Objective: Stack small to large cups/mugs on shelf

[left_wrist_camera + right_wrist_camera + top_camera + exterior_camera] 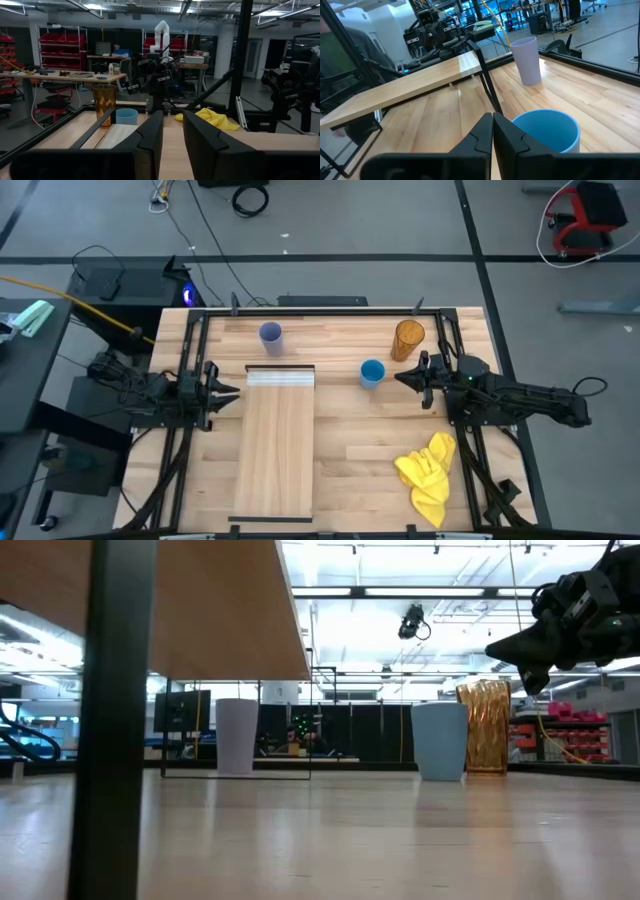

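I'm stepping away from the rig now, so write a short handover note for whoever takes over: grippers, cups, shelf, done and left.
Left gripper: open, empty, waiting at the shelf's left edge.
Right gripper: shut, empty, just right of the blue cup, not touching it.
Lavender cup: upright on the table beyond the shelf's white end.
Amber tumbler: upright near the table's far right.
Yellow cloth: near right, not part of the job.
Done: nothing; no cup is stacked or on the shelf.
Left: nest the three cups and set them on the shelf.
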